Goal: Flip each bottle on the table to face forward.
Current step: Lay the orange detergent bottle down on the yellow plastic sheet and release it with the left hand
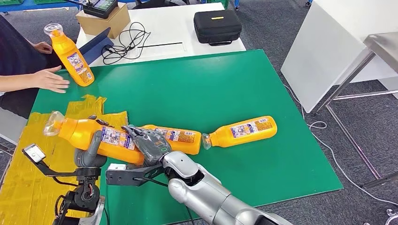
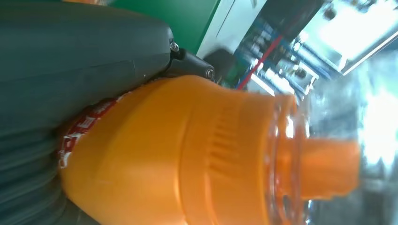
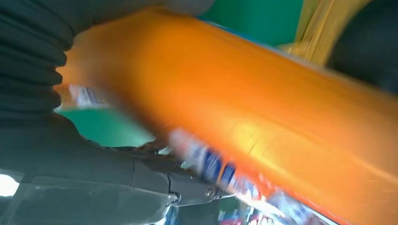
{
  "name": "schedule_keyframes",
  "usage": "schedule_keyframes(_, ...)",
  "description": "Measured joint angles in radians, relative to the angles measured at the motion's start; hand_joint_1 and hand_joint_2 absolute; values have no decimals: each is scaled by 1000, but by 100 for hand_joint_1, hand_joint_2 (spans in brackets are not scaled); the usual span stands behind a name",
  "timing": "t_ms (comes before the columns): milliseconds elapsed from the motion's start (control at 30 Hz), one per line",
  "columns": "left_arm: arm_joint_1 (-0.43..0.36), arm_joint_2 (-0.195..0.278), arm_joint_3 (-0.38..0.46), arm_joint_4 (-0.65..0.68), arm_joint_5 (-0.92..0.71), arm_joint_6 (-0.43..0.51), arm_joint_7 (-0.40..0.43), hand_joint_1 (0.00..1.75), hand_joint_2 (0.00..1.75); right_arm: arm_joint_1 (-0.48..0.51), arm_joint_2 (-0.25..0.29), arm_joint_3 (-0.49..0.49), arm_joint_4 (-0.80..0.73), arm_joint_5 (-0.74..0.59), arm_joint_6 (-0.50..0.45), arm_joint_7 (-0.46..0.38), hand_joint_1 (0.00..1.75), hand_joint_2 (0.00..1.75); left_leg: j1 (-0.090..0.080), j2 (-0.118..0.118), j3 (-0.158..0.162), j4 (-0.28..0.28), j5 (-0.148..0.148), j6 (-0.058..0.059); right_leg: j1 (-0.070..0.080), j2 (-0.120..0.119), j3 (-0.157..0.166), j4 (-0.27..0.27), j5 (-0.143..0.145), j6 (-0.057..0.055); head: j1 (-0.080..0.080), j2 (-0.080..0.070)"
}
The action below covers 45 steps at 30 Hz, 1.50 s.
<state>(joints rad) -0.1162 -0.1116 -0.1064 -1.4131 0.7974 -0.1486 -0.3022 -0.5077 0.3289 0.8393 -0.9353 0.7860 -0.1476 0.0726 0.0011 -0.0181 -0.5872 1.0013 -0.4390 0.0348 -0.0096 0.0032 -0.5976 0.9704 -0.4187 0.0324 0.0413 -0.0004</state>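
An orange bottle with a clear cap lies across the front left of the green table, lifted a little. My left hand grips it near the neck and my open right hand rests against its labelled body. In the left wrist view the bottle's shoulder and cap sit against my left hand. The right wrist view has the bottle's body above my right hand. A second bottle lies just behind the right hand, and a third lies to its right. A fourth bottle stands tilted at the far left.
A person's hand rests on the table beside the standing bottle. Crumpled yellow sheeting covers the table's front left. Behind, a white table holds a black case, a cardboard box and cables. A white panel stands at the right.
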Motion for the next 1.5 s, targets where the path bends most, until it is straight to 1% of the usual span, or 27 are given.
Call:
schedule_keyframes(67, -12, 9, 20, 0, -147, 89, -56, 175, 175, 14, -13, -30, -16, -94, 4, -47, 0, 0, 0, 0, 0, 0, 0, 0, 0, 0, 0, 0, 0, 0, 0, 0)
schedule_keyframes(133, -27, 27, 58, -2, -351, 234, -115, 175, 175, 27, -26, -74, -48, -188, 19, -100, 0, 0, 0, 0, -1, 0, 0, 0, 0, 0, 0, 1, 0, 0, 0, 0)
schedule_keyframes(200, -27, 53, 113, -12, -538, 371, -147, 175, 175, 26, -33, -110, -73, -247, 39, -150, 0, 0, 0, 4, 0, 0, 0, 0, 0, 4, 0, 1, 0, 0, 0, 0)
schedule_keyframes(233, -24, 66, 145, -18, -618, 418, -153, 175, 175, 23, -34, -122, -81, -265, 43, -170, 0, 0, 1, 6, 1, 0, 0, -1, 0, 6, 0, 1, 0, 0, 0, 0)
schedule_keyframes(333, -27, 94, 226, -19, -821, 497, -155, 175, 175, 23, -37, -141, -111, -300, 39, -197, 0, 0, 1, 5, 1, 0, 0, -1, 1, 5, -2, 1, 0, -1, 0, 0)
schedule_keyframes(433, -40, 109, 271, -1, -941, 551, -156, 175, 175, 27, -46, -148, -146, -320, 37, -205, 0, 0, 2, 3, 0, 0, 0, -1, 1, 4, -1, 1, 0, -1, 0, 0)
schedule_keyframes(500, -51, 118, 283, 18, -1024, 605, -154, 175, 175, 31, -53, -150, -165, -328, 35, -205, 0, 0, 1, 3, 0, 0, 0, -1, 1, 5, -1, 1, 0, -1, 0, 0)
schedule_keyframes(567, -70, 132, 283, 53, -1162, 691, -145, 175, 175, 40, -61, -151, -188, -338, 28, -204, 0, 0, 1, 3, 0, 0, 0, -1, 1, 4, -1, 1, 0, -1, 0, 0)
schedule_keyframes(633, -98, 150, 277, 107, -1310, 769, -125, 175, 175, 51, -70, -152, -212, -347, 21, -199, 0, 0, 1, 3, 0, 0, 0, -1, 1, 4, -1, 1, 0, -1, 0, 0)
schedule_keyframes(700, -131, 167, 262, 177, -1437, 814, -100, 175, 175, 63, -79, -152, -237, -353, 17, -189, 0, 0, 1, 2, 1, 0, 0, -1, 1, 4, -1, 1, 0, -1, 0, 0)
schedule_keyframes(833, -194, 182, 230, 343, -1696, 839, -44, 175, 175, 88, -98, -152, -287, -360, 14, -175, 0, 0, 1, 3, 0, 0, 0, -1, 1, 4, -1, 1, 0, 0, 0, 0)
schedule_keyframes(900, -213, 183, 225, 413, -1784, 840, -37, 175, 175, 98, -108, -152, -307, -361, 14, -171, 0, 0, 1, 4, 1, 0, 0, -1, 1, 5, -1, 1, 0, 0, 0, 0)
schedule_keyframes(1000, -226, 183, 221, 505, -1874, 841, -38, 175, 175, 112, -123, -151, -328, -366, 14, -169, 0, 0, 1, 4, 0, 0, 0, -1, 1, 5, -1, 1, 0, 0, 0, 0)
schedule_keyframes(1200, -230, 183, 212, 612, -1921, 843, -43, 175, 175, 124, -143, -151, -346, -373, 14, -170, 0, 0, 1, 5, 0, 0, 0, -1, 1, 5, -2, 1, 0, 0, 0, 0)
schedule_keyframes(1333, -229, 185, 211, 668, -1951, 841, -72, 175, 175, 125, -150, -150, -346, -387, 14, -179, 0, 0, 1, 5, 0, 0, 0, -1, 1, 5, -2, 1, 0, 0, 0, 0)
schedule_keyframes(1500, -198, 177, 211, 697, -1986, 854, -97, 175, 175, 129, -161, -149, -345, -402, 14, -204, 0, 0, 1, 4, 0, 0, 0, -1, 0, 5, -1, 1, 0, 0, 0, 0)
